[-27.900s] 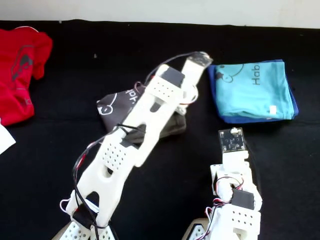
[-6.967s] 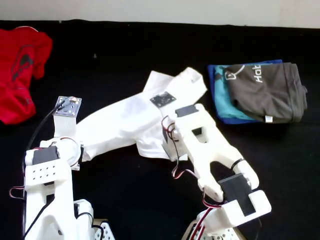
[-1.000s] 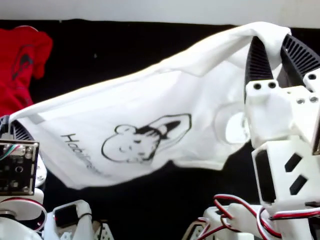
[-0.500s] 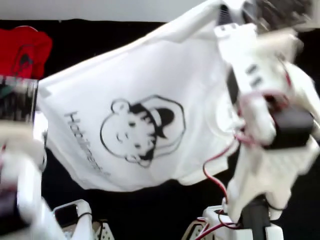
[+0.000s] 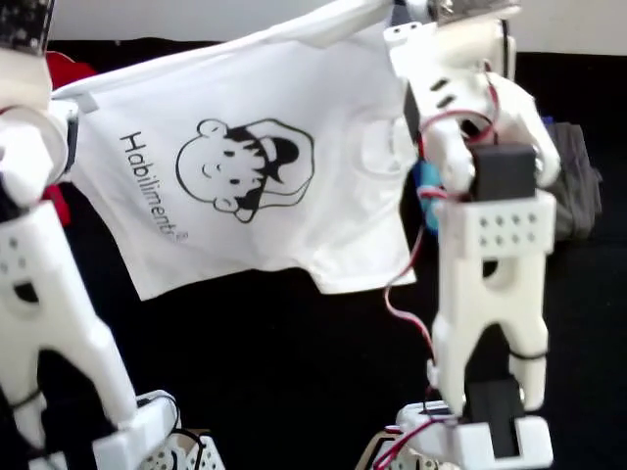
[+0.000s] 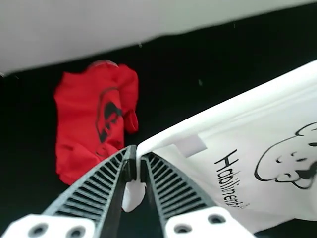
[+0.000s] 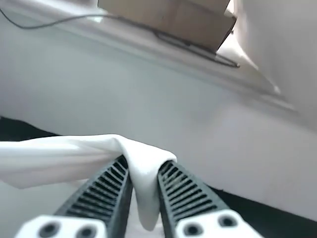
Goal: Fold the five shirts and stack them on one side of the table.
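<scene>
Left jaws and right jaws, clenched on the white shirt (image 5: 245, 196), have lifted it higher, spread; likely laying flat next.

**What lies on the black tabletop (image 5: 294, 372)**

We see a crumpled red cotton shirt (image 6: 94, 124) lying on the far left side. On the right side, a folded dark grey shirt (image 5: 580, 186) rests on a folded teal shirt (image 5: 427, 208).

showed white plastic links on right arm (image 5: 490, 255) & left arm (image 5: 49, 304), w/ rows of small round holes, black servo blocks (image 5: 502, 172), thin red/white/black wires (image 5: 390, 299). had black ribbed fingers (image 6: 99, 183) on white bases w/ screw holes at left gripper (image 6: 134, 158), right gripper (image 7: 143, 171).
</scene>
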Controlling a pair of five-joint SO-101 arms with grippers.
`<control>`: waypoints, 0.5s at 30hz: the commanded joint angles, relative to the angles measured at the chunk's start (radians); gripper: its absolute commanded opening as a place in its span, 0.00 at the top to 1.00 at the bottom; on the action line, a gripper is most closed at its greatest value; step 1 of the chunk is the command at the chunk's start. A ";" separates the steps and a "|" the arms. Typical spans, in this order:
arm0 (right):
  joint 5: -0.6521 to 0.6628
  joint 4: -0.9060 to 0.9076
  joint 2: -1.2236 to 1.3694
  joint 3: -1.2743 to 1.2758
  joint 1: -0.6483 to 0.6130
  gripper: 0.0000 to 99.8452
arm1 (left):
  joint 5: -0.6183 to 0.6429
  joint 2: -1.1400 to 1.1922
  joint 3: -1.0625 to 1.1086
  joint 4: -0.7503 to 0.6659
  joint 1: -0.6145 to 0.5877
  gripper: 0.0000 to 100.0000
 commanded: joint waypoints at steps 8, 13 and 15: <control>-0.006 -0.070 0.280 -0.015 0.008 0.99 | 0.008 0.248 -0.059 -0.074 -0.013 0.99; -0.006 -0.090 0.295 -0.008 -0.005 0.99 | 0.009 0.325 -0.051 -0.129 0.005 0.99; -0.006 -0.073 0.297 -0.004 -0.016 0.99 | 0.009 0.355 -0.045 -0.114 0.027 0.99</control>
